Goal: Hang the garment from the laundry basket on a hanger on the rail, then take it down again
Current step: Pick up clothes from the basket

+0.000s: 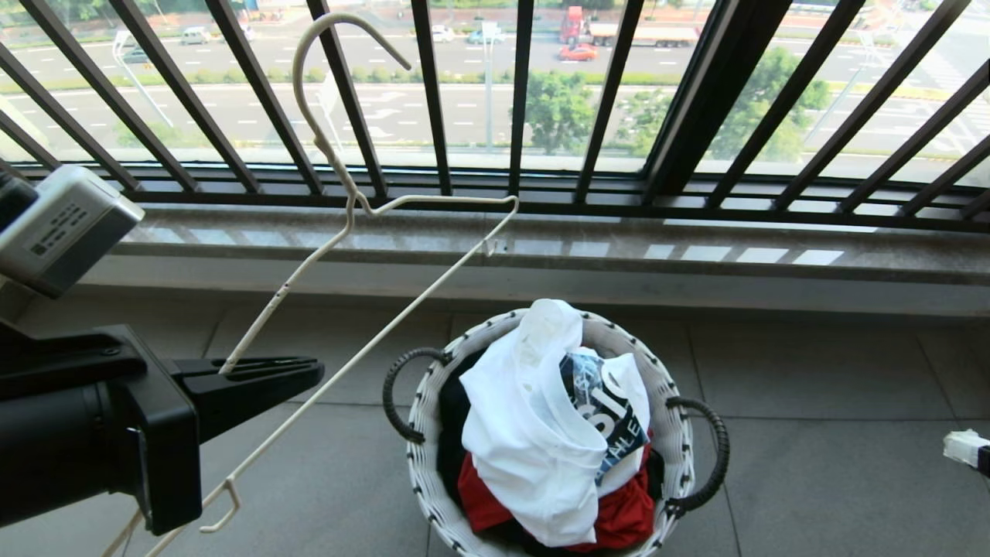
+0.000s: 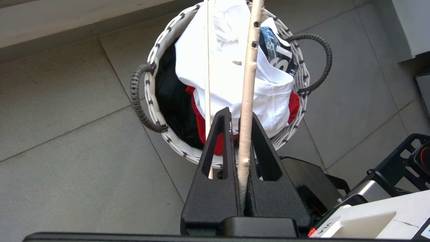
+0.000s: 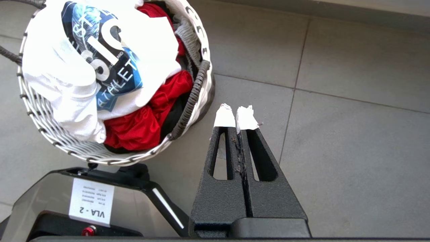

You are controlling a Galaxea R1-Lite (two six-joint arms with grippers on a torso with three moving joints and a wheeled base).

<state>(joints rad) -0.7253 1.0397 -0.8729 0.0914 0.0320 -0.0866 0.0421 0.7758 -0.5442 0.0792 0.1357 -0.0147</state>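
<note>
The white T-shirt garment (image 1: 534, 433) (image 2: 228, 67) (image 3: 84, 60), with its navy lettered print up, lies on top of the pile in the round white laundry basket (image 1: 421, 433) (image 2: 153, 101) (image 3: 40, 117) on the floor. My left gripper (image 1: 309, 373) (image 2: 239, 114), left of the basket and above floor level, is shut on one sloping arm of the cream wire hanger (image 1: 340, 186) (image 2: 250, 67). The hanger's hook points up in front of the window bars. My right gripper (image 1: 967, 449) (image 3: 236, 116), with white-taped tips, is shut and empty over the floor right of the basket. The rail is out of view.
A red cloth (image 1: 619, 518) and a black shirt (image 1: 452, 433) lie under the T-shirt in the basket. The black balcony railing (image 1: 433, 93) and a stone ledge (image 1: 541, 247) stand behind the basket. My base (image 3: 90, 198) sits just on the near side of the basket.
</note>
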